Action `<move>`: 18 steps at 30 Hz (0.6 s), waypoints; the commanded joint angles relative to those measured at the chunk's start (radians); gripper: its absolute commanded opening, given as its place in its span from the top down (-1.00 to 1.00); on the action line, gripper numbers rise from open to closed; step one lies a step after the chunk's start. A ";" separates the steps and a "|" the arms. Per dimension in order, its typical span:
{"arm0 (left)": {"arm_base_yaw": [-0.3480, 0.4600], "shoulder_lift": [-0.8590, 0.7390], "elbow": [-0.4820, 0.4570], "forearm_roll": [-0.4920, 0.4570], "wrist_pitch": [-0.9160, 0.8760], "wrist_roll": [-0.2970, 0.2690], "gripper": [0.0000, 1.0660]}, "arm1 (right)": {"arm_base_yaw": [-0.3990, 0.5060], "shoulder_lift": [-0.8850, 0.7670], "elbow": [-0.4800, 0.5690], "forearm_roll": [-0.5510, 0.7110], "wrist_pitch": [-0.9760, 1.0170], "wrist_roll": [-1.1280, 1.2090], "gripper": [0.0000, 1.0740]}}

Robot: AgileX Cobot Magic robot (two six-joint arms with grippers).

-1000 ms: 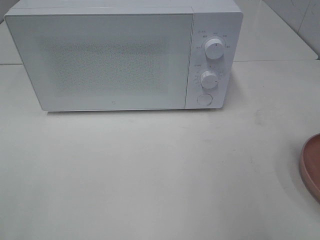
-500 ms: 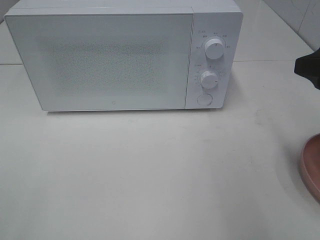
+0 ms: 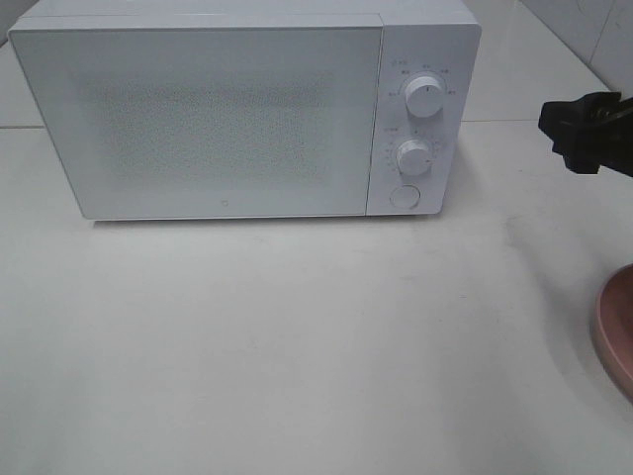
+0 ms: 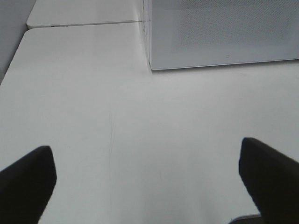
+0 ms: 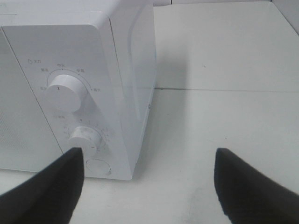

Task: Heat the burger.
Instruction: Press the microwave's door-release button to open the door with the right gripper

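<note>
The burger is out of view in every frame. A white microwave [image 3: 227, 119] stands at the back of the table with its door closed; it also shows in the left wrist view [image 4: 224, 32] and the right wrist view [image 5: 93, 70]. My right gripper [image 3: 566, 134] hangs to the right of the microwave's control panel, at the height of the knobs. Its jaws [image 5: 149, 186] are open with nothing between them. My left gripper [image 4: 147, 182] is open above bare table, in front of the microwave's left corner, and does not appear in the high view.
The control panel has an upper knob [image 3: 424, 97], a lower knob [image 3: 413, 157] and a round button [image 3: 404, 197]. The rim of a pink plate [image 3: 615, 332] pokes in at the right edge. White tabletop [image 3: 297, 336] stretches in front of the microwave.
The right gripper has come into the high view from the right edge and moved left toward the microwave's control side. The microwave and the plate have not moved.
</note>
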 commanded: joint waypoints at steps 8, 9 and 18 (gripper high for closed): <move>0.001 -0.019 0.003 0.000 -0.003 -0.005 -0.88 | -0.005 0.063 0.079 0.004 -0.254 -0.064 -0.40; 0.001 -0.019 0.003 0.000 -0.003 -0.005 -0.88 | -0.005 0.063 0.079 0.004 -0.254 -0.064 -0.40; 0.001 -0.019 0.003 0.000 -0.003 -0.006 -0.88 | 0.131 0.113 0.107 0.268 -0.324 -0.328 -0.40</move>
